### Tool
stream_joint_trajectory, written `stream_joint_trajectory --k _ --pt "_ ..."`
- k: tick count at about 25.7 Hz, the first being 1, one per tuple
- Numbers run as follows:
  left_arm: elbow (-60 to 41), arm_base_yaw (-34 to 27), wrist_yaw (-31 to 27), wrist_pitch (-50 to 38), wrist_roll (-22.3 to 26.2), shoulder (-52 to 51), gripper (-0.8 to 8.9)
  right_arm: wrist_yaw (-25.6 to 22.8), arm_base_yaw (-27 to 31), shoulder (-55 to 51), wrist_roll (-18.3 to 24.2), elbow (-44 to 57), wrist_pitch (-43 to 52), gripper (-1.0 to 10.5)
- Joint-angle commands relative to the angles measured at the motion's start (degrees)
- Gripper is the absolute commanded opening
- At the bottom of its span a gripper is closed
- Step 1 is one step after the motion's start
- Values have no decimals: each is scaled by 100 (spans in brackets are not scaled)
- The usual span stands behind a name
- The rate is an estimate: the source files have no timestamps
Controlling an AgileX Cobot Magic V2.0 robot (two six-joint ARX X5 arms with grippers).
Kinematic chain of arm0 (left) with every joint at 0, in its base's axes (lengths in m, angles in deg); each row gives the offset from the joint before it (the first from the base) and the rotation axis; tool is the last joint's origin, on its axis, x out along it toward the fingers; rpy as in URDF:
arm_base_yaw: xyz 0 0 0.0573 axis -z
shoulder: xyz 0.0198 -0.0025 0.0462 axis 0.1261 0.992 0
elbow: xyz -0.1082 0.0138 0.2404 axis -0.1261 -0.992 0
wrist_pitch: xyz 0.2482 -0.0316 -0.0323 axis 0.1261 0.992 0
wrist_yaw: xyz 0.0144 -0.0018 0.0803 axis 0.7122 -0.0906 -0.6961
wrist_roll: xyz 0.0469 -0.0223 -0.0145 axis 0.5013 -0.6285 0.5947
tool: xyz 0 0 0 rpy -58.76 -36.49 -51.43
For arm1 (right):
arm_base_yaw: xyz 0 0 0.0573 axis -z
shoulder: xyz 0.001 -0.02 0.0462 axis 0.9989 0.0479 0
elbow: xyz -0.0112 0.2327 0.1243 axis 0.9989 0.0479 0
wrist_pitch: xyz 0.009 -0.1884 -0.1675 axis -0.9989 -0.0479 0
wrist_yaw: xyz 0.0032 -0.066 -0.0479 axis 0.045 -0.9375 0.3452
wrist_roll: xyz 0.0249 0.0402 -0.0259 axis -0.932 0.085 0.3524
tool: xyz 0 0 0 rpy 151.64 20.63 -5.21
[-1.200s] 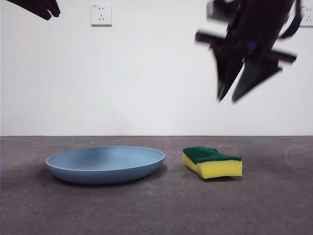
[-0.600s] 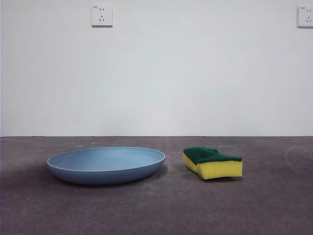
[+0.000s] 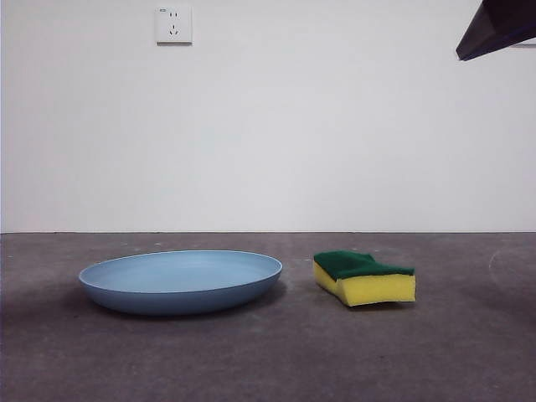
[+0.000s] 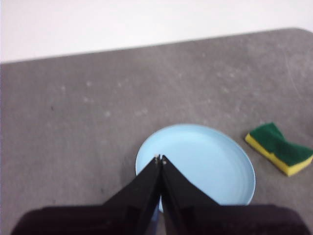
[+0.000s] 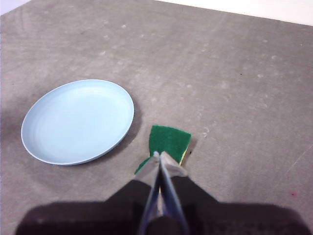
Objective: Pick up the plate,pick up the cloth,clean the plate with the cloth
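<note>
The light-blue plate (image 3: 181, 280) lies flat on the grey table, left of centre. To its right rests the cloth (image 3: 364, 278), a yellow sponge with a dark green top. High over the plate (image 4: 195, 166), my left gripper (image 4: 160, 158) hangs shut and empty. My right gripper (image 5: 158, 154) is shut too, well above the cloth (image 5: 168, 141), holding nothing. In the front view only a dark arm tip (image 3: 497, 27) shows at the top right corner.
A white wall stands behind the table with a wall socket (image 3: 173, 24) at upper left. The grey tabletop (image 3: 268, 360) stretches in front of the plate and the cloth.
The arm that hung blurred at upper right one second ago left the front view, then a dark tip came back at the top right corner. The left tip is gone. Plate and cloth have not moved.
</note>
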Motion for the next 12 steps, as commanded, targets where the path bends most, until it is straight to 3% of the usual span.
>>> stream_joint_trajectory --k 1,12 --pt "-20 24 15 138 -96 48 -2 4 -2 -20 39 22 48 2" --pt "-20 24 11 264 -96 332 -2 4 -2 -22 39 22 48 2"
